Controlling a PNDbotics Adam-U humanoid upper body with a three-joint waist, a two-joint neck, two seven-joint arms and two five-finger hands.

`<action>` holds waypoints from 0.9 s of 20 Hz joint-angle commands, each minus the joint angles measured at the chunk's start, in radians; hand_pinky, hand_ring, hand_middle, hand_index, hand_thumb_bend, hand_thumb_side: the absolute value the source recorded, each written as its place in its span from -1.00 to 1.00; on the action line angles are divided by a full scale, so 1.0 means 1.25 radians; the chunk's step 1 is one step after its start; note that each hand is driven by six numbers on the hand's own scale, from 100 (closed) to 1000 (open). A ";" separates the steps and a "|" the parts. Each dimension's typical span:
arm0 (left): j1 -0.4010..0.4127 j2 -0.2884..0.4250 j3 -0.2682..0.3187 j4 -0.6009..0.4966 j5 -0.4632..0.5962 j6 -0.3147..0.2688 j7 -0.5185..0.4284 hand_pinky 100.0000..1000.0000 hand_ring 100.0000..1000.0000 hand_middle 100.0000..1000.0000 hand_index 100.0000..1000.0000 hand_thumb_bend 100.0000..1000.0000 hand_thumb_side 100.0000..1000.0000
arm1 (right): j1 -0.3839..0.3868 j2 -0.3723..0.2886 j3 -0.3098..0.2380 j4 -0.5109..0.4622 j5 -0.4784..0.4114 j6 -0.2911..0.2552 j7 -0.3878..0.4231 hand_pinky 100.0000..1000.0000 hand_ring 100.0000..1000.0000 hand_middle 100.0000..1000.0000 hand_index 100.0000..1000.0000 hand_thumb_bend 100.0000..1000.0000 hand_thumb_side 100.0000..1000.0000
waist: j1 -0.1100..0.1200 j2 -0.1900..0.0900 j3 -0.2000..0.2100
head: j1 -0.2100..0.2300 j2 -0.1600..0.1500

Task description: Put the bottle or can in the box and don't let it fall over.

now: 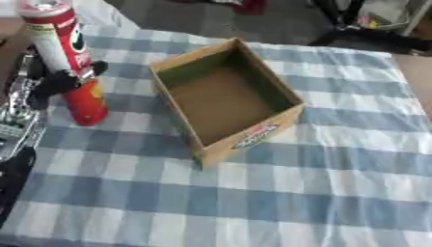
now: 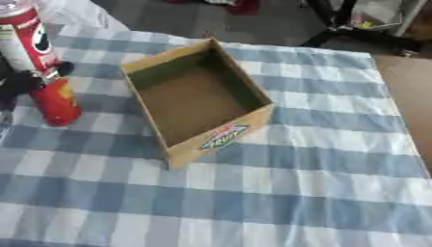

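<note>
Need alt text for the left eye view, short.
Left robot hand grips a tall red can, upright on the checked cloth left of an empty open cardboard box. The right hand is out of view.

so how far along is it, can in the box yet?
Not yet. Done: the robot's left hand has its fingers curled round the tall red cylindrical can, upright on the blue-and-white checked cloth. Left: lift it into the empty open cardboard box and set it down standing.
</note>
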 commanded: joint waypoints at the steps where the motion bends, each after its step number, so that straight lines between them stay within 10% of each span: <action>1: -0.020 0.016 -0.002 -0.019 0.004 -0.004 0.014 1.00 0.20 -0.22 -0.24 -0.07 -1.00 | -0.004 -0.016 -0.004 -0.015 0.000 0.003 0.001 0.72 1.00 0.61 0.49 -1.00 0.54 | 0.002 -0.010 -0.001 | 0.001 -0.003; 18: -0.180 -0.023 -0.082 -0.155 0.013 0.090 -0.006 1.00 0.06 -0.34 -0.35 -0.06 -1.00 | -0.007 -0.022 0.000 -0.015 -0.003 0.003 0.010 0.72 1.00 0.61 0.49 -1.00 0.53 | 0.011 -0.023 0.002 | -0.060 0.029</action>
